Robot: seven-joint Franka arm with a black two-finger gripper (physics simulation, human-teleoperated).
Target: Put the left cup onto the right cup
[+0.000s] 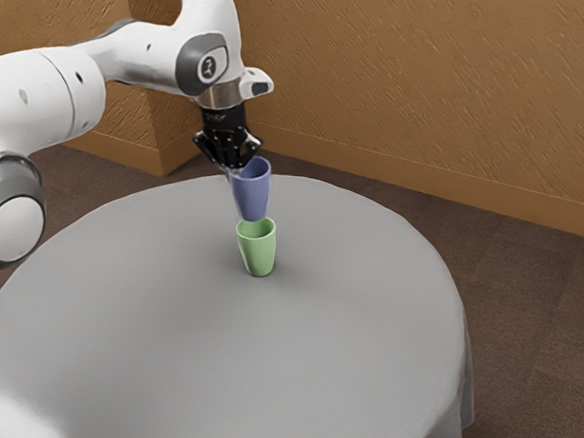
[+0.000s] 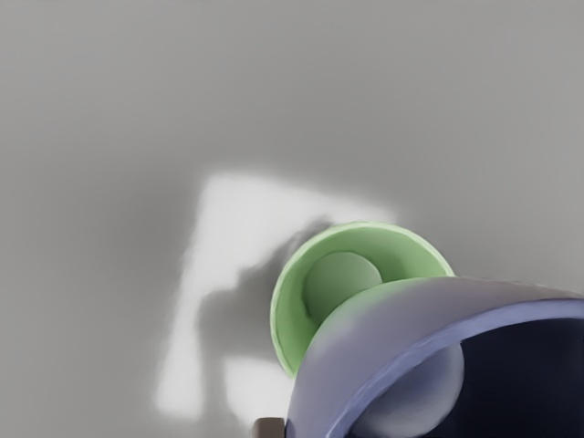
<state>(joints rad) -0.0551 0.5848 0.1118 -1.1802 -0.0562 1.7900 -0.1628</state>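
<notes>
Closest to the hand's camera is the blue cup (image 2: 365,324), big and open, hanging right under the hand. The black gripper (image 1: 229,149) pinches it by the rim, one finger inside and one outside as far as I can see, so the cup is held tight and is up off the table. Just below it stands the green cup (image 2: 342,274), upright, with its mouth open to the top. The bottom of the blue cup is right over the green cup's mouth, a little to one side, not in the middle. From the side camera the blue cup's bottom seems to touch the green rim or sit just inside it; I cannot tell which. The blue cup leans a bit, with its top tipped toward the arm, so its long way is not straight up and down. I think it needs to go straight down and stand up more to sit well. Under both cups is the round grey table (image 2: 109,137). Farther back, the white arm (image 1: 82,74) reaches in from the exterior view's left, bent down at the wrist. Behind it is the brown wall (image 1: 432,78).
</notes>
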